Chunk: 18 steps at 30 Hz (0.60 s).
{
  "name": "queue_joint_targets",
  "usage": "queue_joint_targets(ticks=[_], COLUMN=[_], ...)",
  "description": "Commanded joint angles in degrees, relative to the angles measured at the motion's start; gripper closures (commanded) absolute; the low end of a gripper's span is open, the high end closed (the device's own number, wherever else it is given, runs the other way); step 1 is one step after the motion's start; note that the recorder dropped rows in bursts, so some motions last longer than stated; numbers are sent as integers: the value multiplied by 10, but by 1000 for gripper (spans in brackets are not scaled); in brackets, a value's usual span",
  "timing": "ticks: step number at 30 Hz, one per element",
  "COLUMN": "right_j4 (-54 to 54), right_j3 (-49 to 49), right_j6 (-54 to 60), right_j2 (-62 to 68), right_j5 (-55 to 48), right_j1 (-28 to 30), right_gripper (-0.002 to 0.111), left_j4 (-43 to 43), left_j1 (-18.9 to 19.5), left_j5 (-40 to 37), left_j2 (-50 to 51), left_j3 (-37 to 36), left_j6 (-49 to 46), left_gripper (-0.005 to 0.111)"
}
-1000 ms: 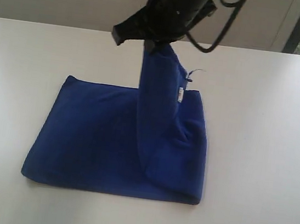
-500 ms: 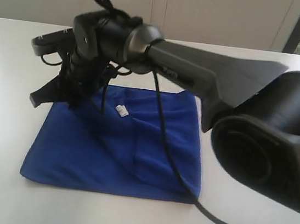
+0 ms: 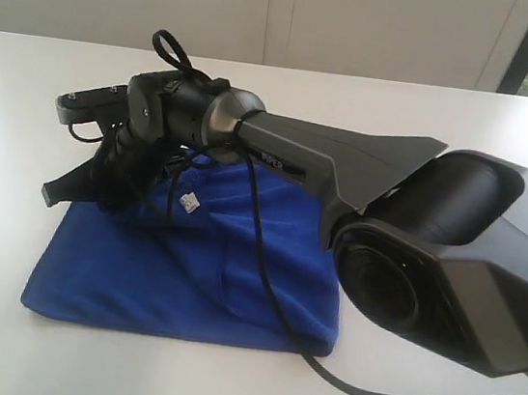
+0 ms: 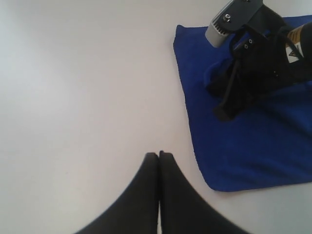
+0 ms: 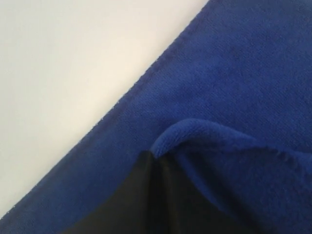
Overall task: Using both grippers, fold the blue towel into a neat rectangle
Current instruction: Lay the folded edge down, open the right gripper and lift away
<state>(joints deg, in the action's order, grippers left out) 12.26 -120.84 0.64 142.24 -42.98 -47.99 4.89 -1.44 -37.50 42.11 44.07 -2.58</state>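
R arm stretched low across the table (image 3: 26, 79), my right gripper (image 5: 157, 158) pinching a fold of the blue towel (image 3: 186, 275) (folded, flat on table, rumpled on top). My left gripper (image 4: 159, 155): jaws pressed together, beside towel.

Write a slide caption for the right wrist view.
The black two-fingered right claw pinches a raised fold of the deep royal-blue plush towel lying on the white table.

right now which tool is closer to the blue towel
Right. The right tool is on the towel, pinching a raised fold of it near one edge. The left tool is shut over the bare table, apart from the towel's edge.
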Motion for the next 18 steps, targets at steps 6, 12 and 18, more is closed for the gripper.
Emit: queue_joint_targets(ticks=[6, 12, 18], right_j4=[8, 6, -37], right_j3=[-4, -4, -4], right_j6=[3, 1, 16], right_j2=[-24, -78, -112], right_j5=[-8, -28, -130], right_j1=[0, 9, 48], right_gripper=[58, 55, 62], left_j4=[2, 2, 2], left_j1=[1, 1, 1], left_j5=[-2, -2, -2], left_j2=[-5, -5, -5], left_j3=[-3, -3, -3], left_j6=[-3, -3, -3], left_gripper=[107, 107, 107])
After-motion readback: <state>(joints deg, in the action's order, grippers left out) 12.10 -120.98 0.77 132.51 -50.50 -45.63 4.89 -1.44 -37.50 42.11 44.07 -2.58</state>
